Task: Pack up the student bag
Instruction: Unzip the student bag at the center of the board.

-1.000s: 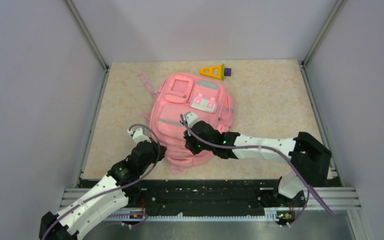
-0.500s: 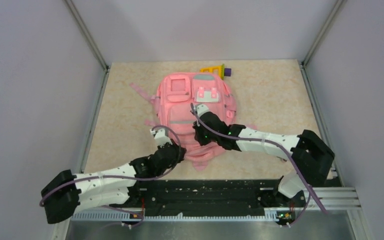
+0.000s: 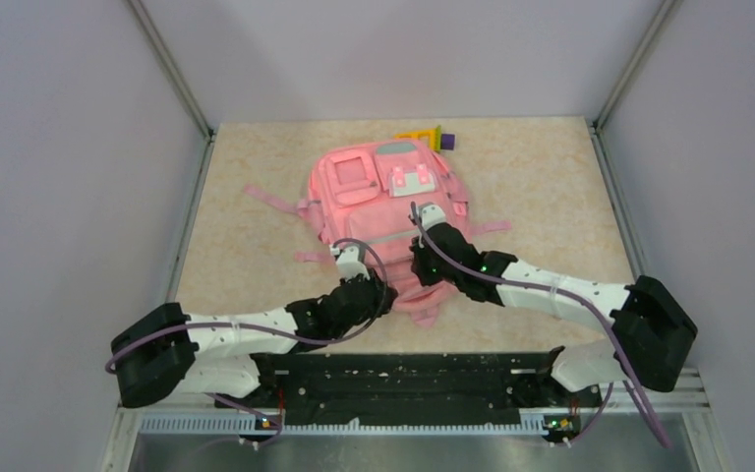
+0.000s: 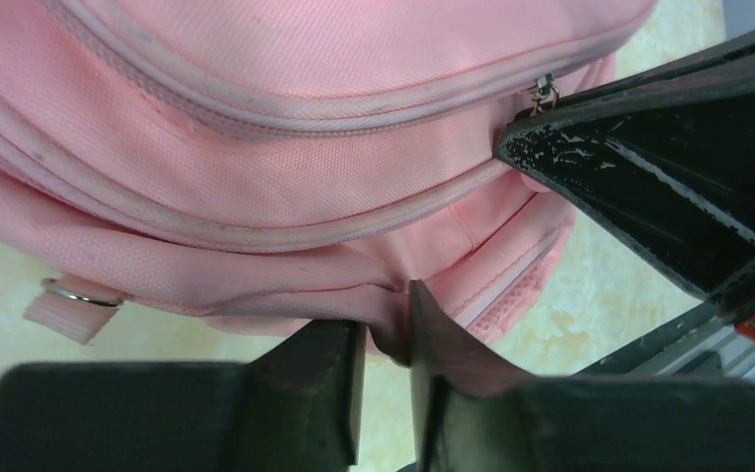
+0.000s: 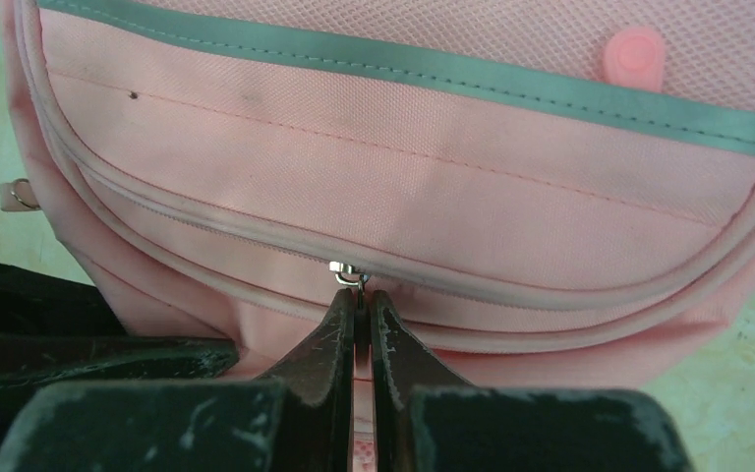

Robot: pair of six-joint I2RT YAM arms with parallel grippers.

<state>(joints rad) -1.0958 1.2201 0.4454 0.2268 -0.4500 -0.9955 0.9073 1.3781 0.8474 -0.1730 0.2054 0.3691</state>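
The student bag [image 3: 378, 202] is a pink backpack lying front-up in the middle of the table, its top end toward me. My left gripper [image 3: 352, 267] is slightly open around a fold of pink fabric at the bag's near edge [image 4: 305, 167], lying between its fingertips [image 4: 339, 339]. My right gripper [image 3: 423, 246] is just to the right and is shut on the metal zipper pull [image 5: 352, 275] of the curved zipper across the bag [image 5: 403, 177]. A grey reflective strip [image 5: 403, 64] runs above that zipper. The zipper looks closed.
A yellow and purple toy [image 3: 428, 136] lies at the back, partly hidden behind the bag. Loose pink straps [image 3: 273, 197] spread to the bag's left and right. A metal strap ring [image 4: 79, 293] hangs at the bag's left edge. Grey walls enclose the table.
The bag has slid right and toward the back and turned straighter, now covering part of the toy. Both grippers moved right with it; the left arm stretched out low along the front.
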